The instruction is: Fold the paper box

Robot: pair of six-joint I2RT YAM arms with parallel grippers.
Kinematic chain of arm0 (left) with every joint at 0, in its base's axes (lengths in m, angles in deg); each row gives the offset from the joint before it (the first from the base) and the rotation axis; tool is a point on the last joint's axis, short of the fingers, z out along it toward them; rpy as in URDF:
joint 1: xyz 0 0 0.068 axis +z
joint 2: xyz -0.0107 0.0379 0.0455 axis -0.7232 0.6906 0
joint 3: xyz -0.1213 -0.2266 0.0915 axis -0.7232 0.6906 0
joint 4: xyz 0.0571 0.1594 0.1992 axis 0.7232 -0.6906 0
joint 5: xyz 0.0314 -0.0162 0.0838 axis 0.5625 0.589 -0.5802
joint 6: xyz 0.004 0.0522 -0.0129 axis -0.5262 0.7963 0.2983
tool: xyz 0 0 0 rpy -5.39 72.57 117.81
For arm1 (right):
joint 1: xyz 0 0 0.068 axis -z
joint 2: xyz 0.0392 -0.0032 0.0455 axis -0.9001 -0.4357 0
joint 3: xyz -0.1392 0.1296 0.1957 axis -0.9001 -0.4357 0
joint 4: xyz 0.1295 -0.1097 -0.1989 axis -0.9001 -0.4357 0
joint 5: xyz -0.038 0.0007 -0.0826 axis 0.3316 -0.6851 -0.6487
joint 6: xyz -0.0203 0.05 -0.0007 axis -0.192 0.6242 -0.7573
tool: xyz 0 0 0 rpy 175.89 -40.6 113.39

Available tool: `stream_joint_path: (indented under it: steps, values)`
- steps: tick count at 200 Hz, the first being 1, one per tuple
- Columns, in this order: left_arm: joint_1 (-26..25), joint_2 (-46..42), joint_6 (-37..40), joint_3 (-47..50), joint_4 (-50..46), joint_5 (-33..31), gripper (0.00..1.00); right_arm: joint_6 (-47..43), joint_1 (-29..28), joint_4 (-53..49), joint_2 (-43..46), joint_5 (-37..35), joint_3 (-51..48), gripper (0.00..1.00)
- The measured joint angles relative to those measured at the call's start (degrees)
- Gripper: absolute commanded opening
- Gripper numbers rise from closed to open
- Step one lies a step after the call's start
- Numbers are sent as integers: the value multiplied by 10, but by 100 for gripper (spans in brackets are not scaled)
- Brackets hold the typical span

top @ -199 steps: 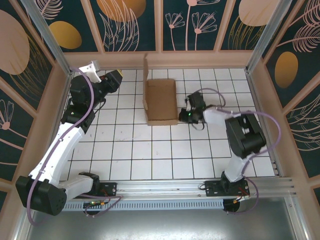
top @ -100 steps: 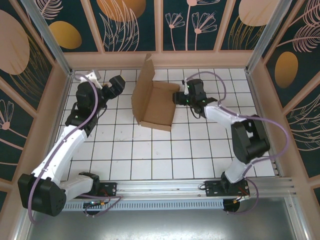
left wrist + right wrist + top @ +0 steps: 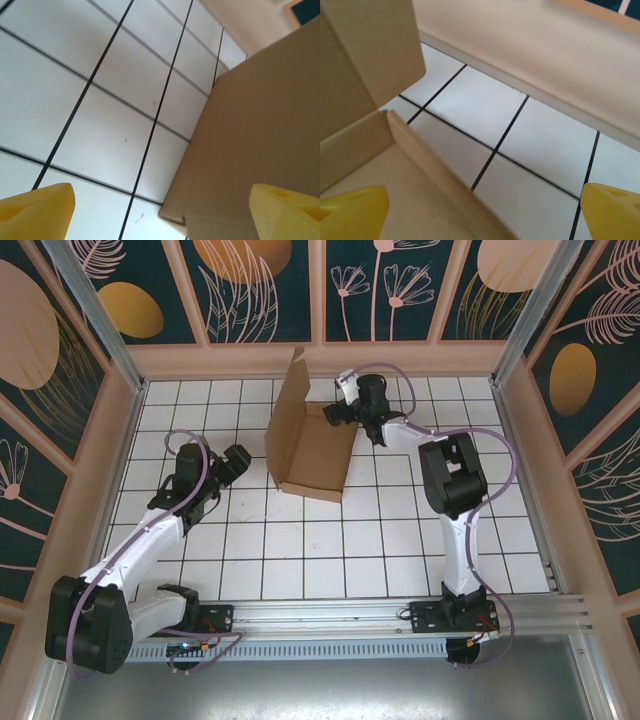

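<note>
Right hand [image 3: 338, 413], fingers spread, at far corner of paper box [image 3: 312, 450]

A laboratory-style robot test cell is indicated: a white worktop ruled with black grid lines [image 3: 300, 540] is enclosed by dark teal wall panels printed with orange discs and pale plant outlines [image 3: 260, 290]. A white-and-black left arm [image 3: 140, 540] and right arm [image 3: 455, 540] are bolted to a silver aluminium rail [image 3: 330, 615].
</note>
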Motion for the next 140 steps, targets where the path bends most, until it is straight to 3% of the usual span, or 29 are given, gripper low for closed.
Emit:
stream_joint_path:
  steps: [52,83,111,140]
  values:
    - [0,-32,18,2,-10,15,85,-1,0,-68,-96,16,118,79]
    - [0,-33,31,-9,-14,15,83,0,-3,-109,-130,12,157,56]
    - [0,-33,43,-20,-14,14,83,-1,-6,-109,-131,-9,155,42]
    - [0,-33,56,-27,-14,10,82,2,-7,-72,-87,-26,75,39]
